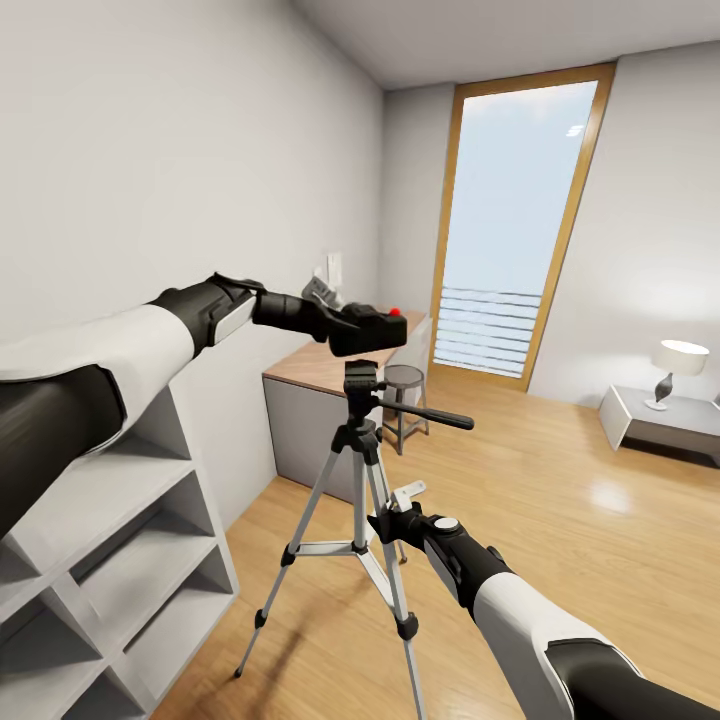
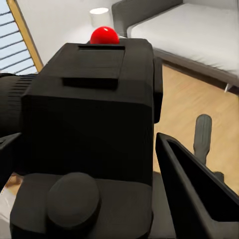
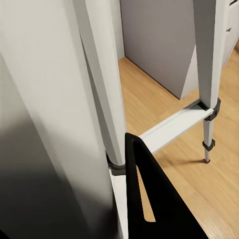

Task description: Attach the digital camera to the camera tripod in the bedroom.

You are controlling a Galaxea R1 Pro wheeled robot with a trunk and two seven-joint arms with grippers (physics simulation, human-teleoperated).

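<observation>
The digital camera (image 1: 375, 330), a black box with a red dot on top, is held in my left gripper (image 1: 350, 325), which is shut on it. It hangs directly over the black head (image 1: 361, 381) of the camera tripod (image 1: 352, 470); I cannot tell whether the two touch. In the left wrist view the camera (image 2: 94, 109) is close up, with one finger (image 2: 194, 191) beside it and the pan handle (image 2: 202, 133) below. My right gripper (image 1: 388, 522) is shut on a silver tripod leg (image 3: 102, 84) partway down, its black finger (image 3: 149, 199) against the leg.
A white cube shelf (image 1: 120, 560) stands at the lower left against the wall. Behind the tripod are a wooden-topped desk (image 1: 310, 372) and a round stool (image 1: 404, 381). A tall window (image 1: 510, 230) is at the back, and a low table (image 1: 640, 418) with a lamp (image 1: 678, 362) at the right.
</observation>
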